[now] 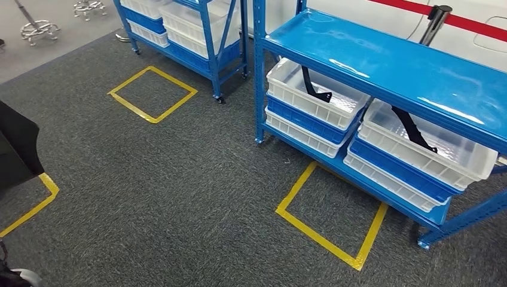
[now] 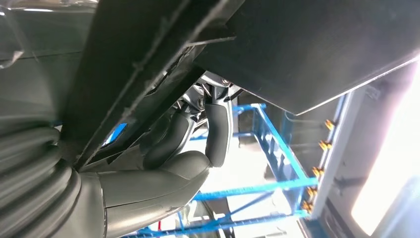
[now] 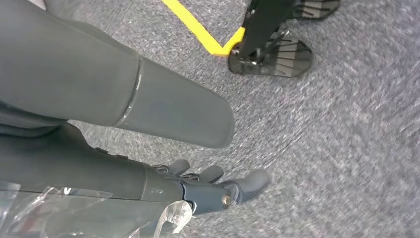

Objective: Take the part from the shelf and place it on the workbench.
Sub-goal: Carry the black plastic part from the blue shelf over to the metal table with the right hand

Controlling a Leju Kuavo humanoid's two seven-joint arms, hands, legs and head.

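A: Start with the fingers. What are they doing?

B: The right hand (image 3: 198,191) hangs over the grey carpet (image 3: 346,148), fingers apart and loosely extended, holding nothing. The left hand (image 2: 168,168) holds a dark flat part (image 2: 277,44); its fingers curl up toward it.

A: And the part?

B: Already off the shelf (image 1: 388,66), in the left hand. Another thin black bent part (image 1: 314,86) lies in the left white bin (image 1: 299,101), and a longer black part (image 1: 412,128) lies in the right bin (image 1: 454,161). Both bins rest on blue crates on the lower level.

A: What could go wrong?

B: My guess: the top shelf overhangs the bins, so a reaching arm could knock its glossy blue edge. The parts are slim, curved strips lying flat on smooth plastic, so spread fingers may slide one along instead of lifting it. The bins are only stacked, so a push could shift them. Stopping short of the yellow tape square (image 1: 326,209) would leave the reach long.
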